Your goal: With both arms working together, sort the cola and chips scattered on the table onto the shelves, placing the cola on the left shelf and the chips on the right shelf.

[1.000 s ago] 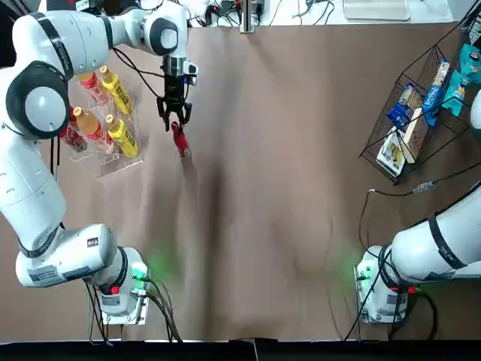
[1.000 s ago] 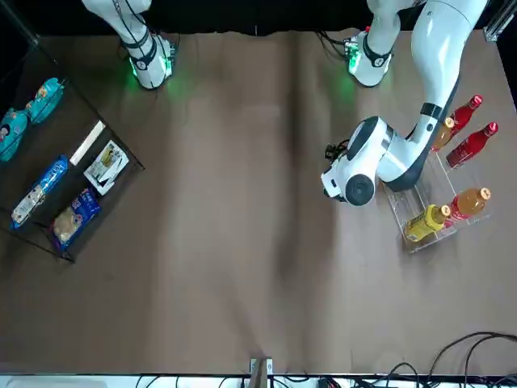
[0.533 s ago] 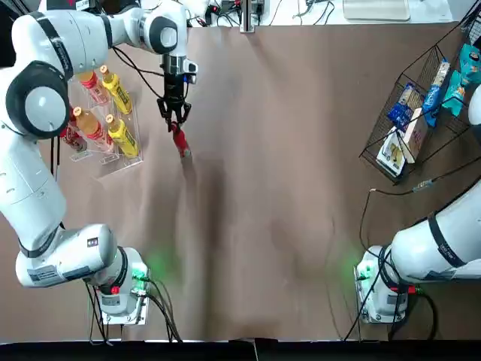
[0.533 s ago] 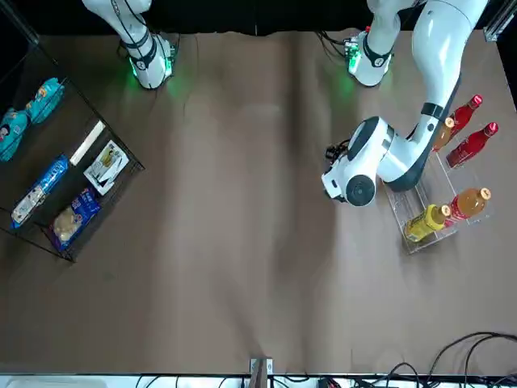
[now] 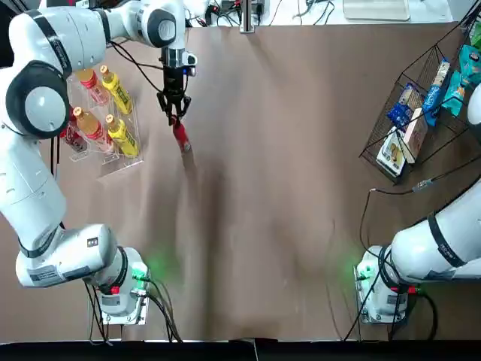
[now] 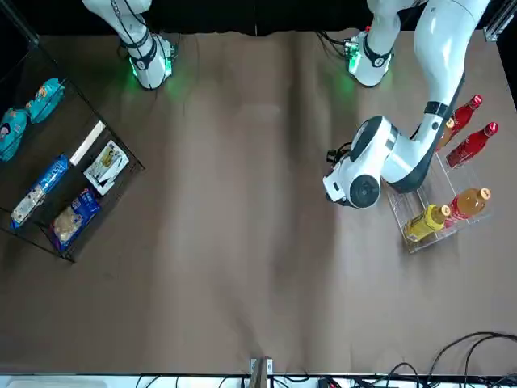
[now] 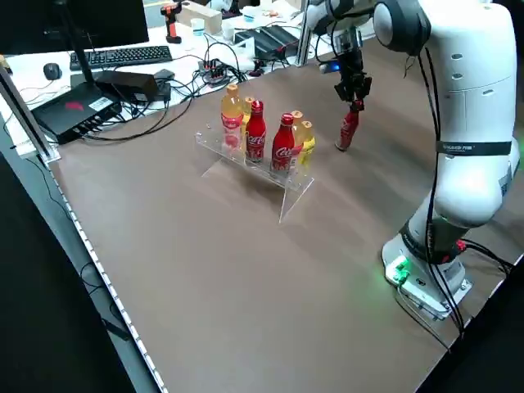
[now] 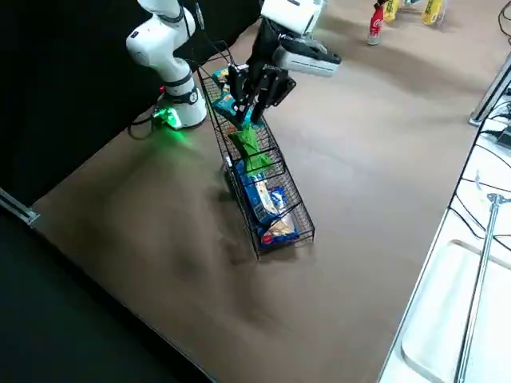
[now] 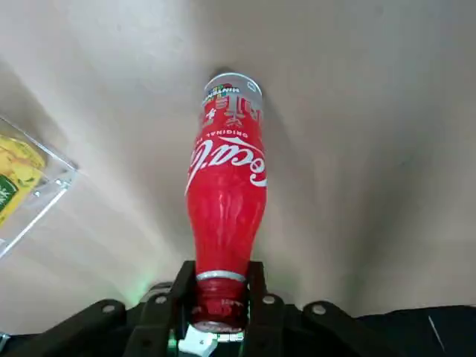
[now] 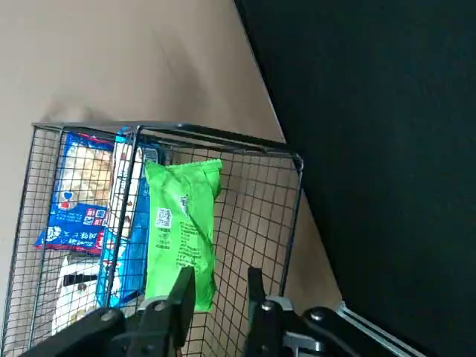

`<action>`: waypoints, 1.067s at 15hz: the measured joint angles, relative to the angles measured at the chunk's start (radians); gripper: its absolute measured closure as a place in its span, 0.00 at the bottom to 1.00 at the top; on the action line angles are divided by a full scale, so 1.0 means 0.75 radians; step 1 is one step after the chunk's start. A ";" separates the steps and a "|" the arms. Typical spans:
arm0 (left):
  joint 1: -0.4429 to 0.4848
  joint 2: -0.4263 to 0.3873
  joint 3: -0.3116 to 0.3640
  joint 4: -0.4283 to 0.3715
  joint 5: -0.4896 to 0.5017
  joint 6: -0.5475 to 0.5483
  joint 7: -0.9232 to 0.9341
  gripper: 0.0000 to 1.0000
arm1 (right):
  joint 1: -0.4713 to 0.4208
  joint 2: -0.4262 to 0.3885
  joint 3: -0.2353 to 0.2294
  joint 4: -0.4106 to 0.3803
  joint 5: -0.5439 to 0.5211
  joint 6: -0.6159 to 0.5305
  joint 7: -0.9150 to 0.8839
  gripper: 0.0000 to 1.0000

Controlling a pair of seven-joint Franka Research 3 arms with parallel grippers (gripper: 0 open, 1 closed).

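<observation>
1. The left gripper (image 9: 222, 286) is over the table near the left shelf (image 7: 250, 164), its jaws closed in on the neck of a red cola bottle (image 9: 227, 178), cap end between them.
2. That bottle hangs tilted outside the shelf; its label reads "Coca-Cola" in white script, only partly in view, with "ORIGINAL" in small capitals above it in the left wrist view.
3. Two more cola bottles, one (image 7: 255, 131) and the other (image 7: 282, 146), stand in the clear left shelf, white script on both; that lettering is too small to read.
4. Orange bottles (image 5: 89, 122) and yellow bottles (image 5: 122, 137) share the shelf with them, red labels on the orange ones.
5. The right gripper (image 10: 219, 286) is over the wire right shelf (image 8: 299, 199), jaws well apart, with nothing seen gripped.
6. The green chips bag (image 10: 182, 230) is in that shelf, near one fingertip, bearing a white square code and dark print too fine to read.
7. Two teal-blue chips bags, one (image 6: 44, 99) and the other (image 6: 11, 133), lie beside each other in the same shelf.
8. Blue and white packets (image 10: 78, 190) are there too, their printing too small to make out.
</observation>
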 joint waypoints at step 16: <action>0.269 -0.212 -0.004 0.309 0.003 -0.339 0.036 0.68 | 0.290 -0.021 0.050 0.008 0.674 -0.020 0.001 0.22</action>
